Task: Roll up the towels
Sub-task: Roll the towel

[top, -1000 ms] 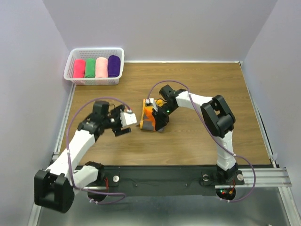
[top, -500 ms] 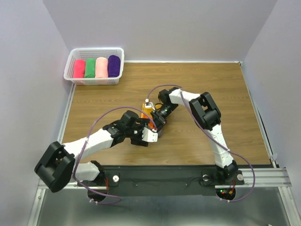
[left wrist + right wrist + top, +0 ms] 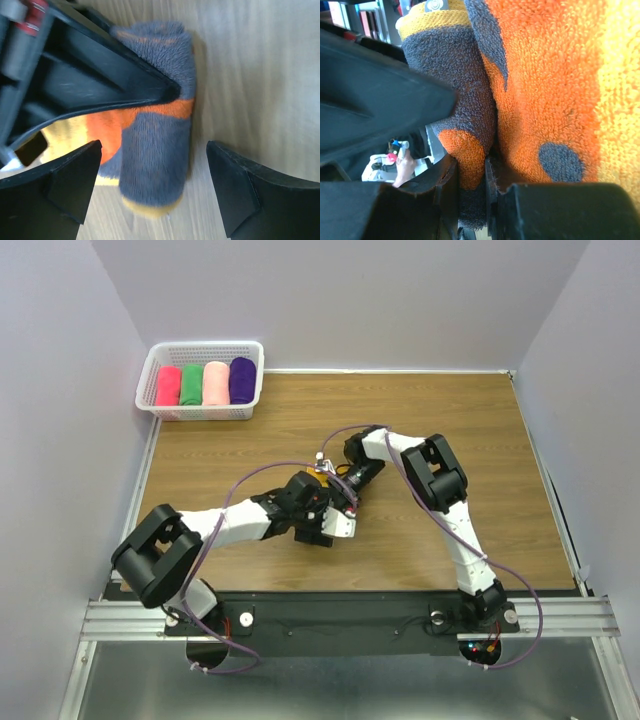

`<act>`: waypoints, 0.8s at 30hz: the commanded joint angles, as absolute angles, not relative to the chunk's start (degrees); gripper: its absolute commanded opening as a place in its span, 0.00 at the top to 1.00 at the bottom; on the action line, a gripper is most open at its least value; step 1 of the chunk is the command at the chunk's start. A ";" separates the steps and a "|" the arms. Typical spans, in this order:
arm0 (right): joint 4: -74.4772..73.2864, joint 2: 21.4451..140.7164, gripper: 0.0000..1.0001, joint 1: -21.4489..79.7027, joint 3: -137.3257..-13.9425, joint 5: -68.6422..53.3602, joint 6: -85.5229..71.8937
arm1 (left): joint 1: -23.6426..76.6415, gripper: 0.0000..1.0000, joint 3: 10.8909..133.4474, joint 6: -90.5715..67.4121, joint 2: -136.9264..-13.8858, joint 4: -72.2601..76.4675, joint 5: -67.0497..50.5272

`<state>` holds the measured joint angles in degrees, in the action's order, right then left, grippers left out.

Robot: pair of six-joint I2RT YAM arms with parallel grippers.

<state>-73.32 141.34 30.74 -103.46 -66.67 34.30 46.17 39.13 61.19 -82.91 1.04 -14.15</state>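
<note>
Your left arm (image 3: 240,523) lies low, stretched across the wooden tabletop (image 3: 450,420) to its middle; your right arm (image 3: 430,470) is folded back, wrist turned down to meet it. The left gripper (image 3: 153,149) stands spread wide, holding nothing, a finger either side of the orange towel (image 3: 540,100). The right gripper (image 3: 470,182) is nearly closed, pinching a fold of it. The towel is a folded, still mostly flat piece of fuzzy terry, orange with grey patches and a yellow edge, lying mid-tabletop; its long axis seems to run along the left fingers (image 3: 65,185).
</note>
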 commanded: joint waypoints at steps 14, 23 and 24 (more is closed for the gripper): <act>-75.51 140.54 0.46 26.55 -110.12 -66.53 31.04 | 45.62 0.71 43.59 56.43 -89.12 -14.84 -21.35; -47.68 122.64 0.27 14.51 -104.53 -53.03 8.04 | 39.74 0.73 50.00 55.89 -99.21 -27.14 -35.58; -42.24 117.04 0.26 14.24 -102.33 -50.47 7.56 | 36.86 0.73 51.40 56.25 -100.53 -28.38 -37.07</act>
